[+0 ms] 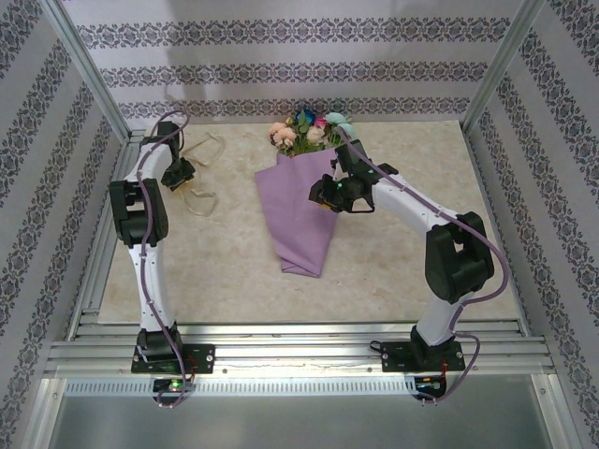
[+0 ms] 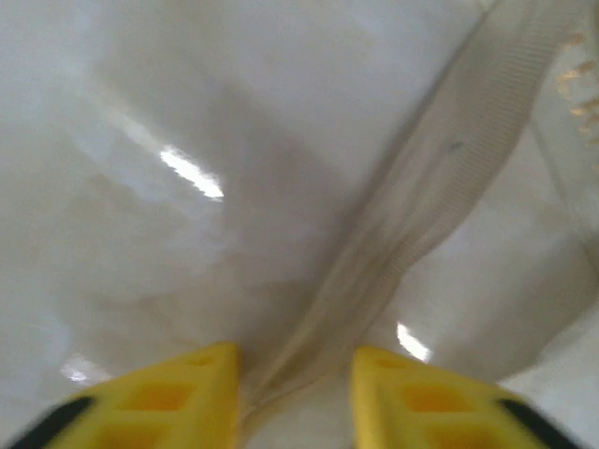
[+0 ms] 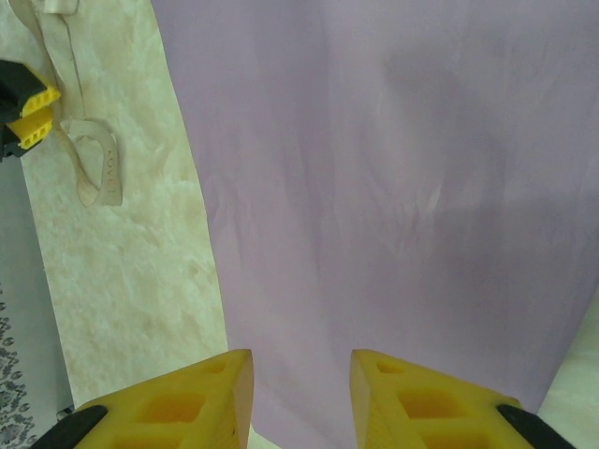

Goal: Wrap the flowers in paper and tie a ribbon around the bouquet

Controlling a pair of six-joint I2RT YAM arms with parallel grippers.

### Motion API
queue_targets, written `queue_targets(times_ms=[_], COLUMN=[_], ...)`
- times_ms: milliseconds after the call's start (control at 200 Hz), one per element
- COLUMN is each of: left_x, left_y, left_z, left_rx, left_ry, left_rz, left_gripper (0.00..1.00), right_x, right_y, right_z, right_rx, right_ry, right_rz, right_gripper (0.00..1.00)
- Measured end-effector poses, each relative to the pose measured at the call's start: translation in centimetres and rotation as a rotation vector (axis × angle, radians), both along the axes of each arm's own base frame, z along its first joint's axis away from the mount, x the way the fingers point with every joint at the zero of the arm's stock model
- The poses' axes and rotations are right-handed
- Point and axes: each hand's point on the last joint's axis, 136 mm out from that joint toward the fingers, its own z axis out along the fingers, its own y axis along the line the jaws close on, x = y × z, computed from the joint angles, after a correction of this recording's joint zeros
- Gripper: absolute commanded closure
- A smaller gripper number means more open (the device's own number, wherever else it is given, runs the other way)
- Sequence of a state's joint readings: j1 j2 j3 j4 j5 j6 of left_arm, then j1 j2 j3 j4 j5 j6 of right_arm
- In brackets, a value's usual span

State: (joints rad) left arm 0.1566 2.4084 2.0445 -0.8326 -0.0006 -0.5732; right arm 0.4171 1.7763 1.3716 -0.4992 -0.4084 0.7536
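Bouquet point(image 1: 301, 215), a cone of thin lilac-purple wrapping paper point(image 3: 393, 187), is lying flat at the middle of the beige marbled table point(image 1: 402, 271), its narrow tip pointing toward the arm bases. A small bunch of pink, peach, blue and teal artificial flowers point(image 1: 309, 131) is sticking out of the wide far end. 1 long, narrow cream-beige ribbon point(image 1: 201, 198) is lying in loose loops on the table left of the cone, well apart from it. The left gripper point(image 1: 178, 175) is reaching down over those loops. In the left wrist view its 2 yellow fingers point(image 2: 178, 398) are standing a little apart, and a strip of ribbon is running from upper right down into the gap between them; whether they are pinching it I cannot tell, as the picture is blurred. The right gripper point(image 1: 323, 195) is hanging over the upper right part of the cone. In its wrist view the 2 yellow fingers are parted by a narrow gap with nothing between them, and smooth paper is showing beyond; whether the tips are touching it I cannot tell.
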Motion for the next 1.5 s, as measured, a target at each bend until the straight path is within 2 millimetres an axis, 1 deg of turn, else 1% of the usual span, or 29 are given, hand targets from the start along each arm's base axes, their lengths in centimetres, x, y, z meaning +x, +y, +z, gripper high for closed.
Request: queue_targets(times_ms=[25, 175, 245, 280, 320, 370, 440, 480, 500, 550, 565, 604, 654, 734, 784, 799, 864, 879, 939, 1034, 1074, 1094, 1134, 1204, 1269, 1329, 1394, 1459, 1504], left_x=[0.1, -0.1, -1.0, -1.5, -1.9, -2.1, -2.0, -2.0, -2.0, -2.1, -2.3, -2.8, -3.7, -5.3, -6.6, -7.2, -9.4, -10.1, -12.5, -15.5, -16.6, -17.0, -17.7, -18.6, -18.8, -18.8, -18.4, -17.7, -16.8], left_y=[0.0, -0.3, -0.8, -1.3, -2.0, -3.3, -5.8, -7.7, -9.1, -11.9, -13.1, -15.7, -18.9, -24.2, -27.7, -29.1, -33.3, -34.5, -38.2, -43.1, -45.1, -45.8, -47.4, -49.0, -49.5, -49.5, -48.9, -47.5, -45.8], left_z=[0.0, 0.1, 0.8, 1.6, 3.1, 5.7, 10.7, 13.7, 15.4, 18.5, 19.5, 21.2, 22.5, 22.7, 22.1, 21.8, 20.8, 20.6, 20.1, 20.1, 20.1, 20.1, 19.9, 19.5, 19.3, 19.6, 20.2, 20.7, 21.3], left_rx=[-0.002, 0.004, 0.008, 0.008, 0.008, -0.001, -0.022, -0.050, -0.074, -0.131, -0.162, -0.227, -0.313, -0.453, -0.547, -0.584, -0.695, -0.725, -0.823, -0.960, -1.015, -1.033, -1.076, -1.129, -1.164, -1.184, -1.182, -1.149, -1.117], left_ry=[-0.003, -0.005, -0.007, -0.012, -0.034, -0.087, -0.211, -0.292, -0.339, -0.438, -0.470, -0.526, -0.570, -0.586, -0.575, -0.565, -0.529, -0.517, -0.481, -0.449, -0.433, -0.430, -0.415, -0.388, -0.373, -0.363, -0.377, -0.386, -0.403], left_rz=[0.000, -0.013, -0.022, -0.029, -0.042, -0.065, -0.118, -0.159, -0.190, -0.255, -0.279, -0.337, -0.407, -0.506, -0.566, -0.586, -0.654, -0.675, -0.739, -0.831, -0.865, -0.877, -0.903, -0.914, -0.901, -0.881, -0.869, -0.825, -0.773], left_gripper=[1.00, 1.00, 1.00, 1.00, 1.00, 1.00, 1.00, 1.00, 1.00, 1.00, 1.00, 1.00, 1.00, 1.00, 1.00, 1.00, 1.00, 1.00, 1.00, 1.00, 0.94, 0.90, 0.74, 0.54, 0.44, 0.40, 0.39, 0.40, 0.39], right_x=[0.0, 0.0, 0.0, 0.0, 0.0, 0.0, -0.1, 0.0, 0.0, 0.0, 0.1, 0.2, 0.2, 0.0, -0.2, -0.3, -0.9, -1.0, -1.7, -3.1, -3.6, -3.9, -4.3, -5.0, -5.5, -5.8, -5.8, -5.6, -5.0], right_y=[0.0, 0.0, 0.0, 0.0, 0.0, 0.0, -0.1, -0.2, -0.2, -0.4, -0.6, -1.0, -1.7, -3.1, -4.1, -4.4, -5.5, -5.9, -6.9, -8.5, -9.0, -9.3, -9.7, -10.6, -11.4, -11.9, -12.3, -12.1, -11.2], right_z=[0.0, 0.0, 0.0, 0.0, 0.0, 0.0, 0.0, 0.0, 0.1, 0.4, 0.6, 1.1, 1.8, 3.2, 3.9, 4.1, 4.6, 4.6, 4.5, 3.6, 3.1, 2.8, 2.3, 1.4, 0.9, 0.8, 0.8, 1.2, 1.8], right_rx=[0.000, 0.000, 0.000, 0.000, 0.000, -0.001, -0.002, -0.003, -0.003, -0.006, -0.007, -0.011, -0.010, -0.012, -0.015, -0.016, -0.025, -0.028, -0.040, -0.059, -0.066, -0.071, -0.081, -0.100, -0.118, -0.136, -0.157, -0.185, -0.204], right_ry=[0.001, 0.003, 0.003, 0.003, 0.003, 0.004, 0.005, 0.004, 0.002, -0.006, -0.010, -0.025, -0.044, -0.079, -0.098, -0.103, -0.120, -0.121, -0.124, -0.102, -0.088, -0.080, -0.067, -0.040, -0.023, -0.017, -0.020, -0.033, -0.055], right_rz=[-0.001, -0.001, -0.001, -0.001, -0.001, -0.002, -0.003, -0.005, -0.006, -0.013, -0.017, -0.030, -0.045, -0.081, -0.104, -0.112, -0.139, -0.150, -0.175, -0.212, -0.225, -0.231, -0.240, -0.265, -0.288, -0.300, -0.306, -0.281, -0.234], right_gripper=[0.67, 0.67, 0.67, 0.67, 0.67, 0.67, 0.68, 0.68, 0.68, 0.68, 0.68, 0.68, 0.68, 0.68, 0.68, 0.68, 0.69, 0.68, 0.68, 0.68, 0.68, 0.68, 0.68, 0.68, 0.68, 0.67, 0.66, 0.64, 0.64])
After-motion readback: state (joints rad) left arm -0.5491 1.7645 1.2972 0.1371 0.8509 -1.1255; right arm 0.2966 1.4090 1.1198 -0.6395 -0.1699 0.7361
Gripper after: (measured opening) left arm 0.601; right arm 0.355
